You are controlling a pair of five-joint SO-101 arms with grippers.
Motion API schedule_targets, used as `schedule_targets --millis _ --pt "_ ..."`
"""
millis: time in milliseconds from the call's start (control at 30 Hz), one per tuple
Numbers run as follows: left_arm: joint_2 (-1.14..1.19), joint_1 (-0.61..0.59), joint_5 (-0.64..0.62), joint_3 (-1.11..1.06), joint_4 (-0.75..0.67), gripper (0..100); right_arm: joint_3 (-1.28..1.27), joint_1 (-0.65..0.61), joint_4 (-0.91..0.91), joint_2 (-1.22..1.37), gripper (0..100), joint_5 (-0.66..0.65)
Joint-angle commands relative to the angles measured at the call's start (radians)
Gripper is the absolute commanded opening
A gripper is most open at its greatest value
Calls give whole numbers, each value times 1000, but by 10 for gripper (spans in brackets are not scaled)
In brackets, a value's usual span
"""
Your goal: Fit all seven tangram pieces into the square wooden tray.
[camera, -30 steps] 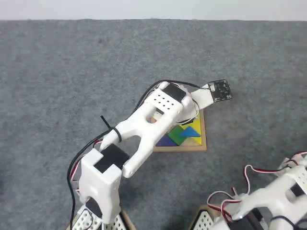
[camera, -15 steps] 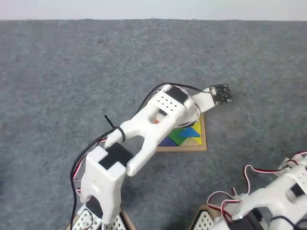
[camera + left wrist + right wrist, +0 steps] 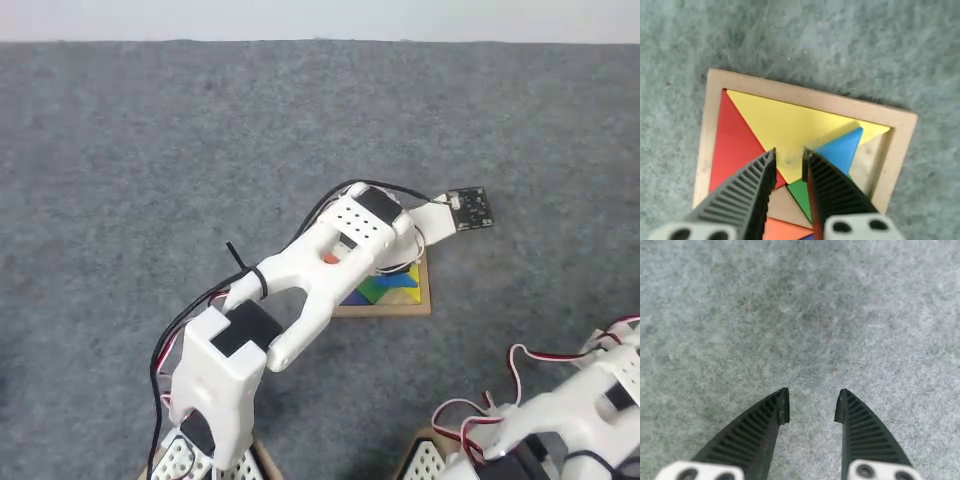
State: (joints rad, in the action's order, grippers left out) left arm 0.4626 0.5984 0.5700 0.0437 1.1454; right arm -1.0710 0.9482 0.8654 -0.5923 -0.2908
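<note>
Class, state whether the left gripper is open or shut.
Open: the left gripper has jaws slightly apart, yellow triangle visible between, nothing gripped.

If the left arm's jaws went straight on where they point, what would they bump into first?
Probably the yellow triangle in the wooden tray; the left jaws point at it. Their height above it is unclear.

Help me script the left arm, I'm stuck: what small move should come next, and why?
Probably lower the left gripper and nudge the blue piece toward the bare wood beside it. Its tip seems to overlap the yellow piece, so it looks unseated in the tray.
</note>
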Motion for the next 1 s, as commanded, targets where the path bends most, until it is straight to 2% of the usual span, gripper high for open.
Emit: schedule_targets --millis 0,767,967 --pt "-11 -2 -11 -22 8 90 46 -12 2 -31 177 11" --pt "-20 58 -118 -28 83 90 46 -12 2 -31 177 11" --pt "-20 52 -186 47 83 90 46 -12 2 -31 177 11"
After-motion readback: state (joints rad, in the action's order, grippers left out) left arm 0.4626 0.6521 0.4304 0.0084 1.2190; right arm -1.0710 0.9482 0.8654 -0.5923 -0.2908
